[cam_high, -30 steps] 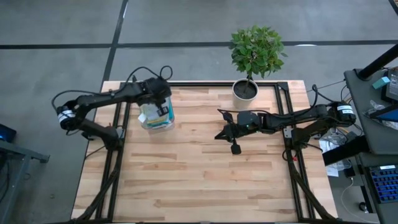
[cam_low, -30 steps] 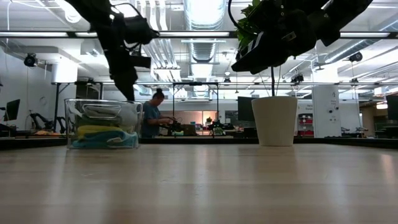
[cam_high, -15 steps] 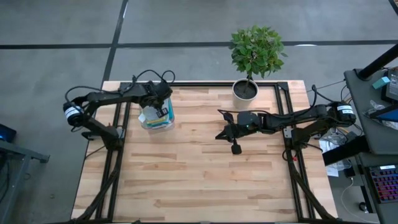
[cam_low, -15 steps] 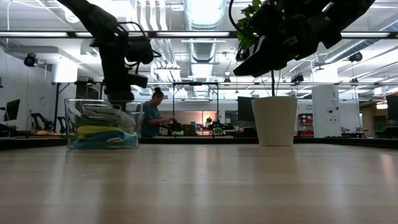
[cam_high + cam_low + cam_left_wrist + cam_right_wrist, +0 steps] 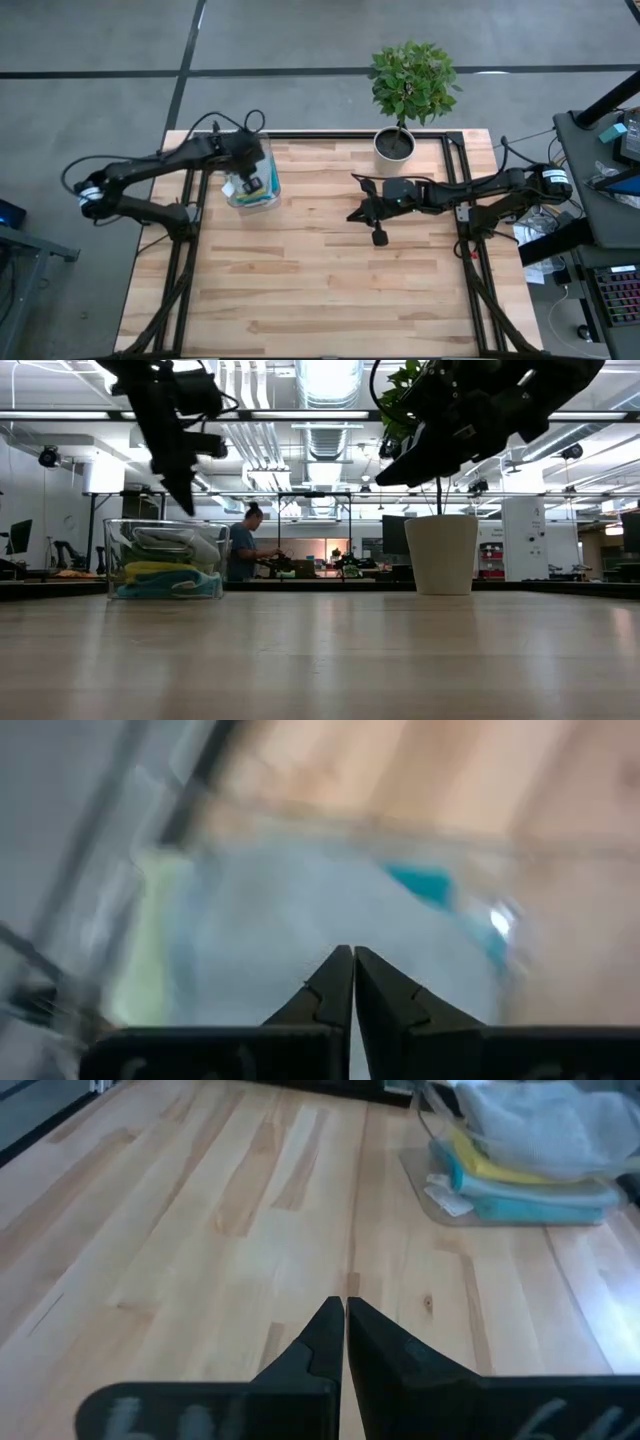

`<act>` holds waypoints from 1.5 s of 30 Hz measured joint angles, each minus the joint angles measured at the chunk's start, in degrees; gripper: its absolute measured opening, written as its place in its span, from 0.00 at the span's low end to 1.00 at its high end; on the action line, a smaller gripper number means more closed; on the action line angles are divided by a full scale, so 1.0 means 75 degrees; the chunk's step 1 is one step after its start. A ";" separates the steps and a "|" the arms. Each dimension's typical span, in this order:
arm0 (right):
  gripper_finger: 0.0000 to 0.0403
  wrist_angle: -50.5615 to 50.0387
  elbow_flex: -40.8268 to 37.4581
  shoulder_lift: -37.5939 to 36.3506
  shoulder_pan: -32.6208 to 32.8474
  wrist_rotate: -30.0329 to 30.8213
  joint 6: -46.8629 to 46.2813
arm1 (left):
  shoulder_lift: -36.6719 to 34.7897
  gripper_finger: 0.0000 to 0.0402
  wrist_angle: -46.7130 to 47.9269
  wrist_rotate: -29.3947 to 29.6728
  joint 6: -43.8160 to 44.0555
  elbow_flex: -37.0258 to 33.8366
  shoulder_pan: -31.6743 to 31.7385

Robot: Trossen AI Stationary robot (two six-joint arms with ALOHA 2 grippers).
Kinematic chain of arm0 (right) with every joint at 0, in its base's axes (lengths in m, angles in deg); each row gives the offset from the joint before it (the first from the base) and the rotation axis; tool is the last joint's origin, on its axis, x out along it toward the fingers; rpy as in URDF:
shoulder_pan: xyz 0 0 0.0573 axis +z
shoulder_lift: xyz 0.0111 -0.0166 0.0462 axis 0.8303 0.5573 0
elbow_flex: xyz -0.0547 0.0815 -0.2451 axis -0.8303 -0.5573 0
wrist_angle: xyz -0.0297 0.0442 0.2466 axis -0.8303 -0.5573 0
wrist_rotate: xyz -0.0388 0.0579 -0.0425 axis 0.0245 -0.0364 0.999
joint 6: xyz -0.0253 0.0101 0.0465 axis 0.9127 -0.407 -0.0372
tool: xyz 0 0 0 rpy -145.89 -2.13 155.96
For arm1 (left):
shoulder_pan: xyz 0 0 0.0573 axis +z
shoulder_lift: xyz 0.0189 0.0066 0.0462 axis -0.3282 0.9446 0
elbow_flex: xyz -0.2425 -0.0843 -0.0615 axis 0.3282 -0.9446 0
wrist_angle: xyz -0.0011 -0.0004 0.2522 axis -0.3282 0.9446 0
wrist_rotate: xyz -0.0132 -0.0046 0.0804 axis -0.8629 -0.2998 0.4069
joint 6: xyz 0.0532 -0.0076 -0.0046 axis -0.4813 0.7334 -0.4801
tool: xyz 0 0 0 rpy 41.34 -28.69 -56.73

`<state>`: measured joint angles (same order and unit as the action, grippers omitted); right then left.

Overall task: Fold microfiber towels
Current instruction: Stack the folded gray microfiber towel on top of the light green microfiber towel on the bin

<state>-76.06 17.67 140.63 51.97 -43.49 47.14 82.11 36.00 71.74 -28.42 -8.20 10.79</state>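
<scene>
A clear plastic bin point(image 5: 251, 188) stands at the table's far left and holds a stack of folded towels: a grey one point(image 5: 176, 543) on top, a yellow one point(image 5: 158, 570) below it, and a teal one point(image 5: 170, 587) at the bottom. The stack also shows in the right wrist view point(image 5: 520, 1165). My left gripper point(image 5: 187, 506) hangs just above the bin's rim, shut and empty; in the left wrist view point(image 5: 352, 954) its fingertips meet over the blurred stack. My right gripper point(image 5: 357, 212) hovers above the table's middle, shut and empty, and its fingertips meet in its own wrist view point(image 5: 345, 1304).
A white pot point(image 5: 394, 145) with a green plant stands at the table's far edge, right of centre, close behind my right arm; it also shows in the low view point(image 5: 441, 555). Bare wooden tabletop point(image 5: 320, 280) spreads over the near half. A person stands far off in the room point(image 5: 243, 545).
My left gripper has dipped to the bin's rim and then risen and tipped, staying shut and empty. The towels in the bin lie as before.
</scene>
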 joint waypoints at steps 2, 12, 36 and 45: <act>0.02 0.0214 -0.0076 0.0000 -0.0017 0.0000 0.0025 | -0.0211 0.00 0.0503 -0.0391 0.0242 -0.0142 0.0000; 0.02 0.0371 -0.0148 0.0000 -0.0038 -0.0009 0.0042 | -0.0296 0.00 0.0663 -0.0304 0.0949 -0.1145 -0.0011; 0.02 0.1611 -0.1645 -0.1651 -0.1627 -0.1735 0.0843 | -0.4727 0.00 -0.4004 0.0574 0.0072 -0.2686 -0.3791; 0.02 0.1573 -0.2289 -0.3126 -0.1652 -0.1677 0.0583 | -0.5785 0.00 -0.4380 0.1131 0.0074 -0.3524 -0.3785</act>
<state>-64.26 0.50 117.18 39.57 -56.07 51.51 38.72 3.15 80.22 -27.86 -34.63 -17.60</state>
